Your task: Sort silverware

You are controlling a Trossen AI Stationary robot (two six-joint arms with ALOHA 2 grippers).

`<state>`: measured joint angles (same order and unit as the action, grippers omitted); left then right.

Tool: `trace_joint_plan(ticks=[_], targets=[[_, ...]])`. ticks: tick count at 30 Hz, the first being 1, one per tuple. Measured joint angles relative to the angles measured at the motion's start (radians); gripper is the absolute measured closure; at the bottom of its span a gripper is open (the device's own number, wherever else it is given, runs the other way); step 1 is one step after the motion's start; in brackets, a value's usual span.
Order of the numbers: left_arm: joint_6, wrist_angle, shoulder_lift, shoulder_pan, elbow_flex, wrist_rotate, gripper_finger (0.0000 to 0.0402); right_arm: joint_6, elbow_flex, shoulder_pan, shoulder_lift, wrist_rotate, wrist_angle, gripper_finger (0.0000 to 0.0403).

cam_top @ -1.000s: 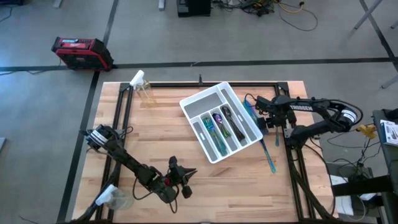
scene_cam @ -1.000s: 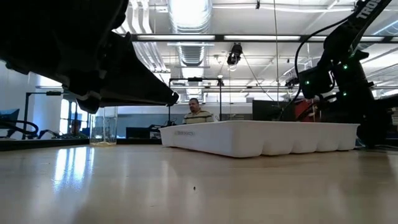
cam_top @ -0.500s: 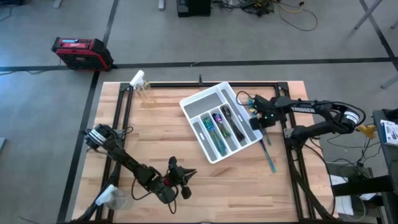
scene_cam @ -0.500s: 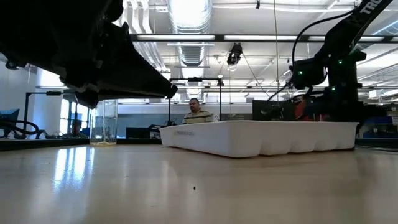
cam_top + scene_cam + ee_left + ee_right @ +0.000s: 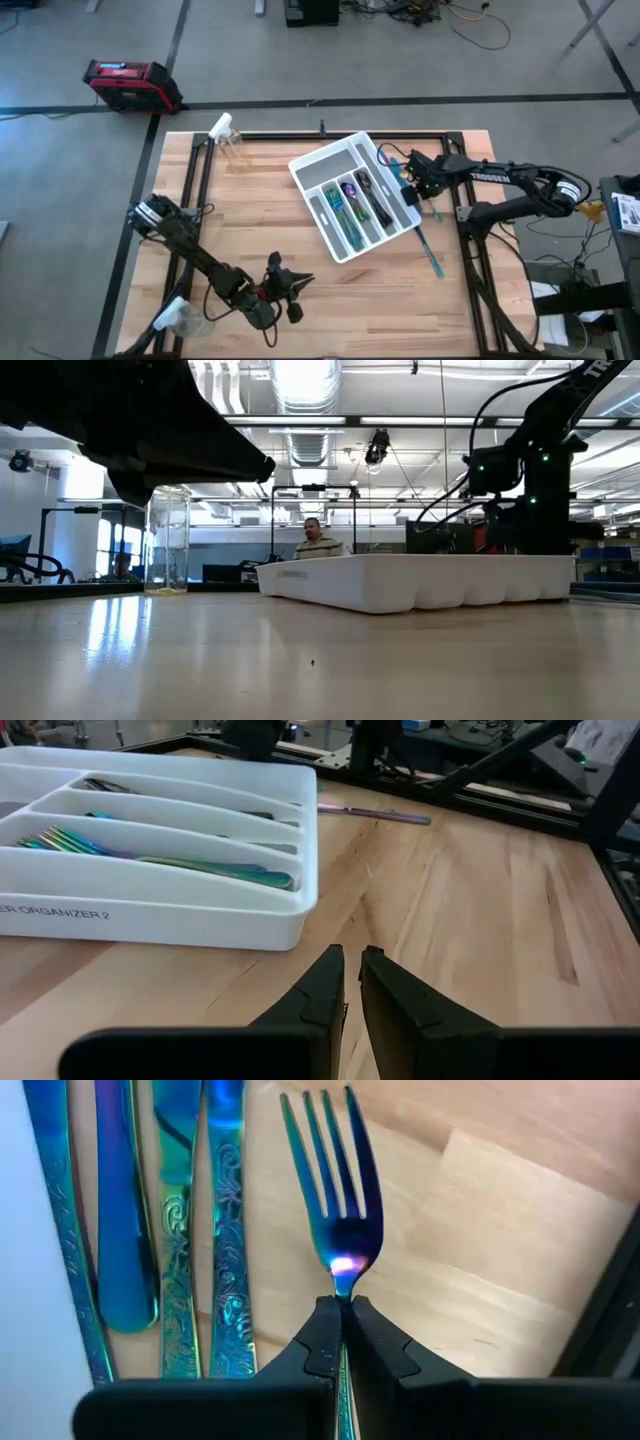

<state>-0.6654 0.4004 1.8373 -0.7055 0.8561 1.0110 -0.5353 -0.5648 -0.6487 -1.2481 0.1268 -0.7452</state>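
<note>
Right end effector pinches an iridescent blue-purple metal fork by its neck, held clear for sorting beside the white compartmented tray; left end effector waits pressed together.

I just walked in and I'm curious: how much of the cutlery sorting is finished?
Partly done. Several pieces already lie in the white tray. The right gripper is pinching a fork beside the tray. More silverware waits on the table. The left gripper idles shut near the front edge.
</note>
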Motion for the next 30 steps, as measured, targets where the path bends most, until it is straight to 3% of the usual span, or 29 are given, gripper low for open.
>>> trace_joint_plan(ticks=[30], targets=[[-0.005, 0.003, -0.004, 0.000, 0.000, 0.002, 0.0377, 0.057, -0.016, 0.025, 0.320, 0.005, -0.041, 0.0403]])
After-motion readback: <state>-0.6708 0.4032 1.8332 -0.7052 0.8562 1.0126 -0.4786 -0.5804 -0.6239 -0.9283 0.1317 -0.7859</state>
